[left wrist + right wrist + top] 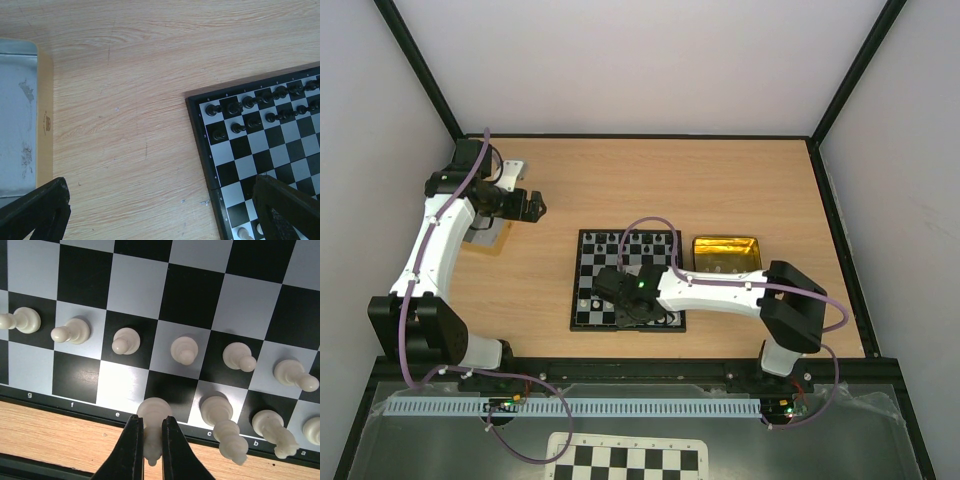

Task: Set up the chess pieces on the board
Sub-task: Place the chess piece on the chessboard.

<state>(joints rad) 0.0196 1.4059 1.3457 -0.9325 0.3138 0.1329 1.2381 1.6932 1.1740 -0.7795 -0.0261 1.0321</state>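
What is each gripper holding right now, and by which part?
The right gripper pinches a white chess piece by its upper part, just below the tip. The left gripper is open, holding nothing.

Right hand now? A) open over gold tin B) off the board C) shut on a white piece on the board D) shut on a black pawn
C: the right hand is closed on a white piece standing in the edge row of the board.

The right arm (720, 288) covers the board's (595, 270) near rows in the top view. In the right wrist view the edge cuts two white pieces (314, 430), and the fingers (131, 450) hide the held piece's (154, 412) sides.
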